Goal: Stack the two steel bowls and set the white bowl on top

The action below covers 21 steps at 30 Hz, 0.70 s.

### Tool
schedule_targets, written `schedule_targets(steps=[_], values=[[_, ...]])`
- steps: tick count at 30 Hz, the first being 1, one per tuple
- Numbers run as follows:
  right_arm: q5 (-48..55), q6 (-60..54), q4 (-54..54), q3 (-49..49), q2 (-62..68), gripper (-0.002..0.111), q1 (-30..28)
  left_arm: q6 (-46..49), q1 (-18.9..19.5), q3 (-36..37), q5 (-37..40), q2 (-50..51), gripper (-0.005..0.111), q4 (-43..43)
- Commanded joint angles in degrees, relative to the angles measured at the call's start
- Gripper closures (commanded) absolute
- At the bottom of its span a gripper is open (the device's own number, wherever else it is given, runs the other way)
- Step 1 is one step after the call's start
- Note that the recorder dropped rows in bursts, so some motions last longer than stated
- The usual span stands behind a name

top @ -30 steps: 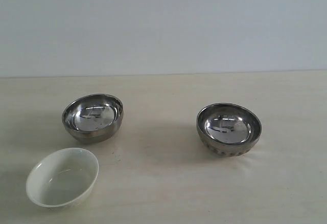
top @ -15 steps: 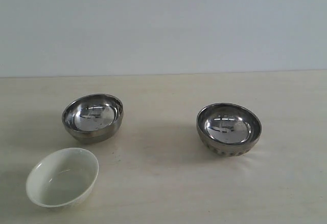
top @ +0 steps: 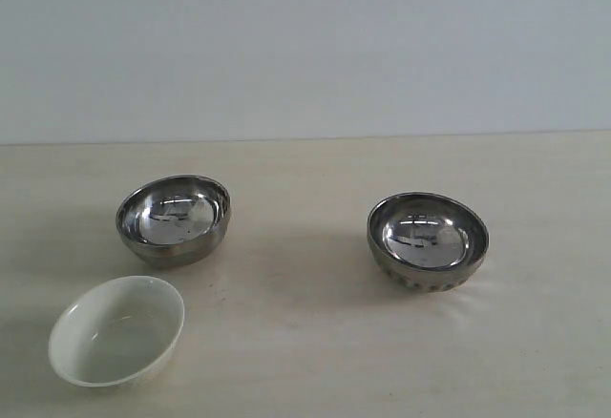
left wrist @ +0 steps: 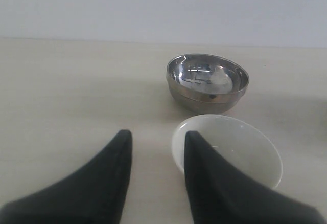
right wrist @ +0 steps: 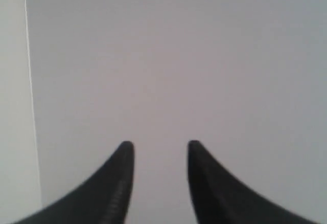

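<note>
Left gripper (left wrist: pixel 157 133): jaws apart, nothing between. One finger overlaps rim of white bowl (left wrist: pixel 240 150); contact unclear. Right gripper (right wrist: pixel 160 142): jaws apart, empty, facing plain wall (right wrist: pixel 163 55). Exterior view: white bowl upright on table (top: pixel 315 361), front left. Smooth steel bowl (top: pixel 174 218) just behind it, not touching. Ribbed steel bowl (top: pixel 428 241) well apart, to right. All three upright, none stacked.
</note>
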Motion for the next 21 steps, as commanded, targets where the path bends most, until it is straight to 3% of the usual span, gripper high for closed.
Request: schedule_targets(steps=[1, 4, 8, 11, 17, 21], values=[[-8.16, 4.84, -5.73, -5.07, 14.81, 0.034, -0.09, 0.16, 0.16, 0.23, -0.38, -0.19, 0.074, -0.07], [-13.80, 5.47, -7.31, -7.92, 24.42, 0.027, 0.02, 0.16, 0.16, 0.23, -0.38, -0.19, 0.074, -0.07], [-14.56, 5.27, -10.38, -11.89, 35.92, 0.038, 3.42, 0.16, 0.16, 0.23, -0.38, -0.19, 0.074, -0.07], [-13.38, -2.71, -14.90, -16.00, 43.61, 0.046, 8.50, 0.16, 0.16, 0.23, -0.38, -0.19, 0.074, -0.07], [11.34, -11.98, -15.52, -24.81, 58.20, 0.046, 22.46, 0.16, 0.16, 0.23, -0.38, -0.19, 0.074, -0.07], [17.28, -11.45, -14.54, -30.85, 67.14, 0.037, 27.94, 0.16, 0.16, 0.23, -0.38, -0.19, 0.074, -0.07]])
